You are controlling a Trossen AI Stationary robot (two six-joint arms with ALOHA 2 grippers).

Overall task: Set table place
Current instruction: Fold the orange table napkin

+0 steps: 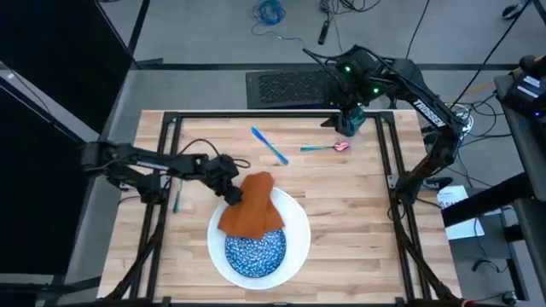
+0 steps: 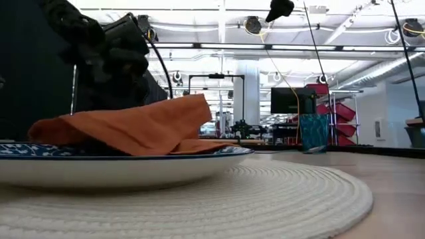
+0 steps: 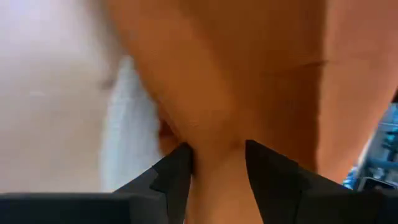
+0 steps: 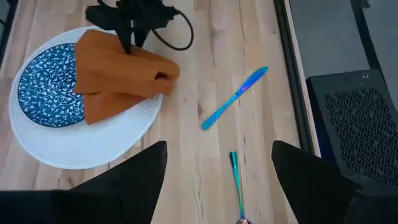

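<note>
The left gripper (image 1: 230, 193) is clamped on the rumpled orange cloth napkin (image 1: 250, 207) draped over the blue speckled plate (image 1: 256, 252). Next, I judge, lift it clear onto the light wooden table (image 1: 341, 213). The right gripper (image 1: 350, 126) waits with its fingers apart at the far edge.

- Table (image 1: 358, 213): light wood top, black rail frame.
- Mat (image 1: 294, 256): white, round, woven.
- Plate (image 1: 256, 253): blue speckled, centred on mat.
- Napkin (image 1: 250, 207): orange cloth, crumpled, draped over plate's far edge.
- Knife (image 1: 270, 146): light blue, lying diagonally.
- Spoon (image 1: 326, 147): beside knife.
- Cup (image 1: 351, 122): teal, at far edge.
</note>
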